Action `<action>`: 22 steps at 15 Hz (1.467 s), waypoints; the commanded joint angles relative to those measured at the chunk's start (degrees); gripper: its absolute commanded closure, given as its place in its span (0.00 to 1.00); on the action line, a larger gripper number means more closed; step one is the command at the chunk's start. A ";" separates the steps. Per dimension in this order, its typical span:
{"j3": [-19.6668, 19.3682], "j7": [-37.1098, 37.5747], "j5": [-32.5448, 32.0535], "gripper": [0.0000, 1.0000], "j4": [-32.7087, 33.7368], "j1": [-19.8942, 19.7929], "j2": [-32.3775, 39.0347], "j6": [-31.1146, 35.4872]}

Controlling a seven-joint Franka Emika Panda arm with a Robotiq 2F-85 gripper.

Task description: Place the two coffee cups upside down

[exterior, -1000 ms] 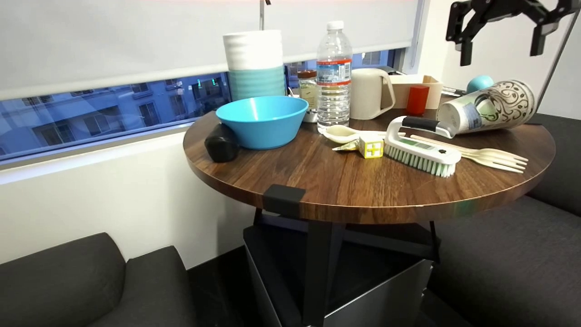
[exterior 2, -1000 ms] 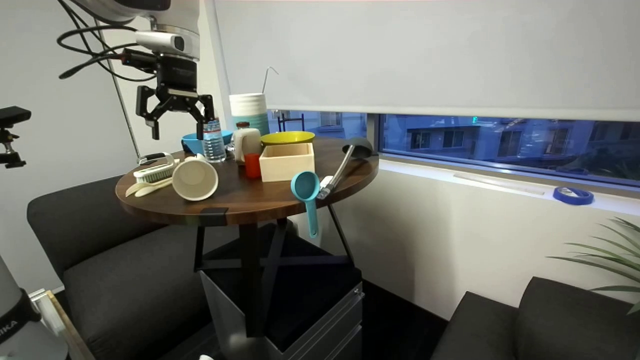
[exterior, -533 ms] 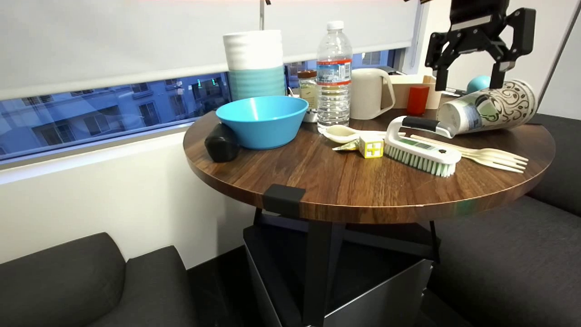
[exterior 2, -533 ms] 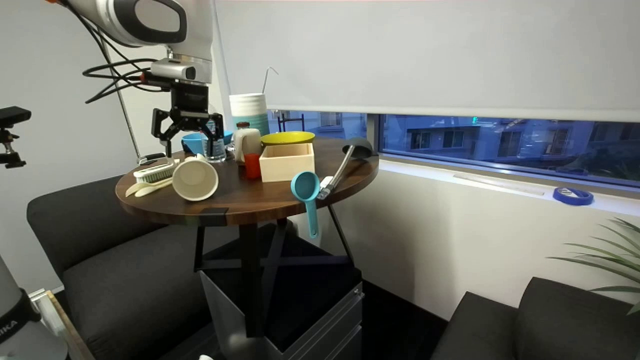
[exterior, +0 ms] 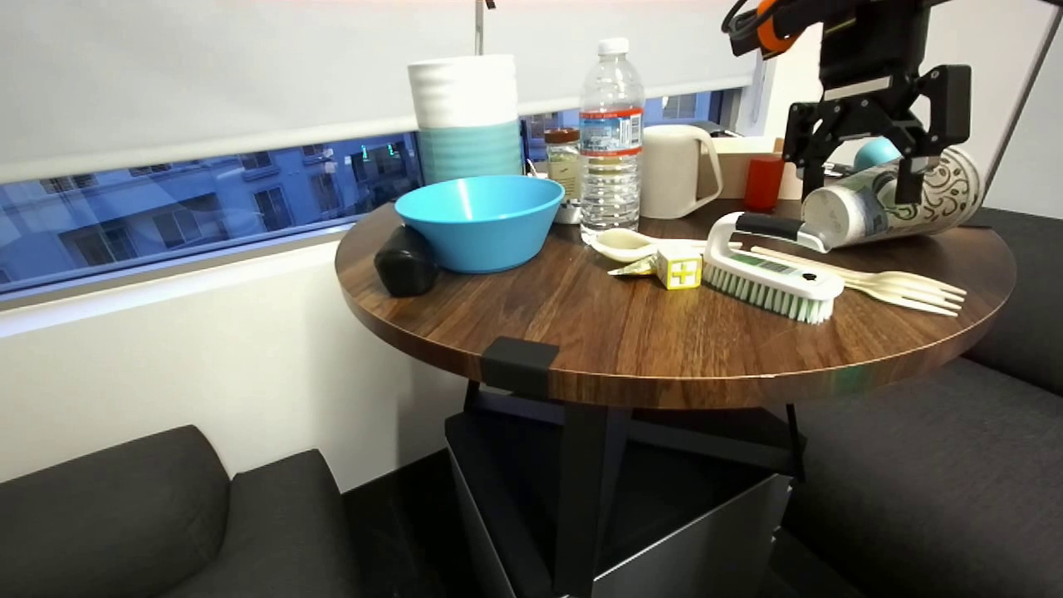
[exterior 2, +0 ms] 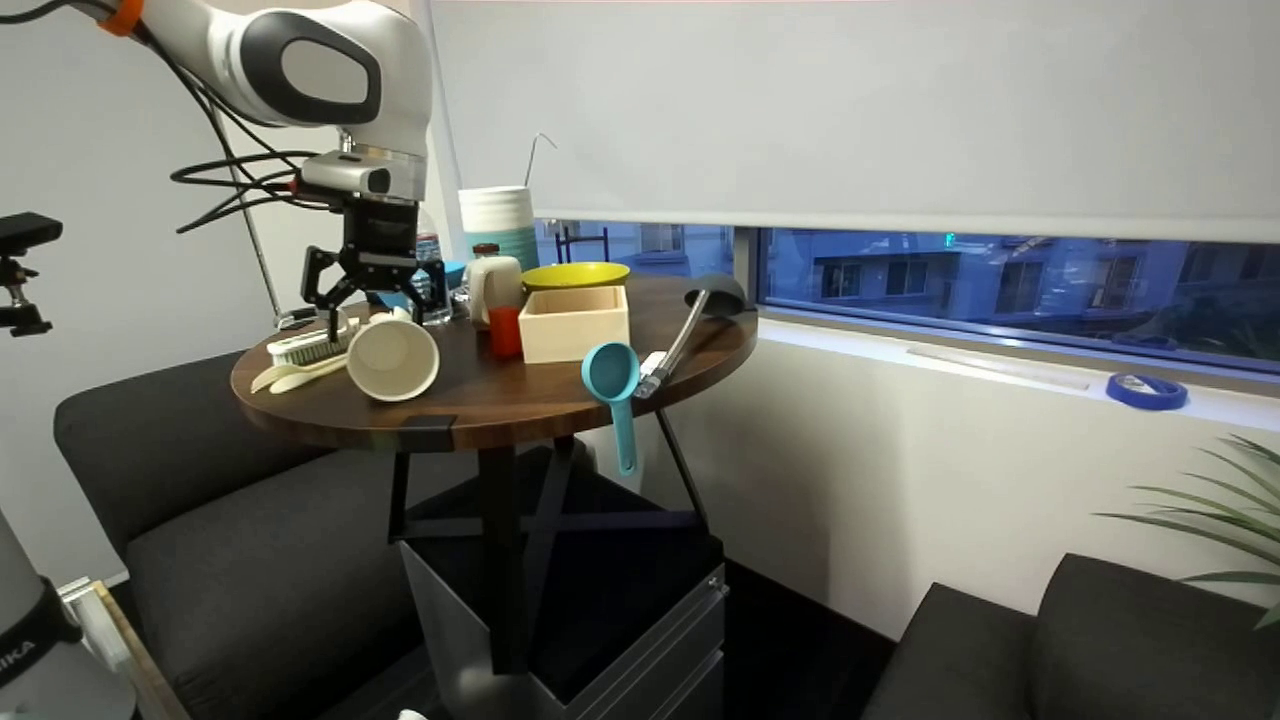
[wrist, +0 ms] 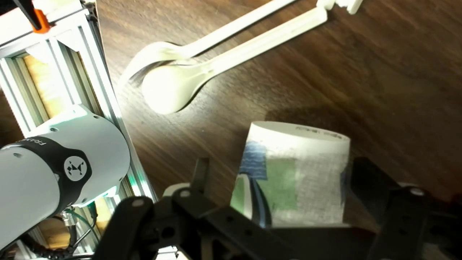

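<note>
Near edge of the round tabletop [exterior 2: 480,385], in an exterior view: one coffee cup [exterior 2: 393,362] lies on its side, mouth toward this edge. A second cup of this patterned kind cannot be made out. The claw [exterior: 860,186] is over this cup with its fingers apart, one to each side of the body. No clamping is visible; contact of either pad cannot be told.

Handling: treat the cup as light, thin-walled paper, likely to dent under hard pressure and to roll if pushed from one side. Take hold across the body toward the narrower base, where the wall should be stiffer; avoid the mouth.

Materials: the cup is tapered and whitish, with dark scrollwork, green and blue patches and a plain interior. Farther in from the edge: a white brush [exterior 2: 305,347] with pale bristles, a smooth red block [exterior 2: 505,332] and a rectangular, wood-like box [exterior 2: 555,340]. Toward the far edge: a clear ribbed bottle [exterior: 612,149], a shallow yellow plate [exterior 2: 576,272] and a ridged white-and-teal container [exterior 2: 505,225].
</note>
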 commanded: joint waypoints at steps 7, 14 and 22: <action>1.59 7.09 -7.89 0.06 -0.26 1.31 1.63 1.63; -4.78 -1.74 1.84 0.56 -3.59 0.96 -2.47 8.60; -11.94 -17.95 21.98 0.60 -7.65 1.25 -7.38 13.22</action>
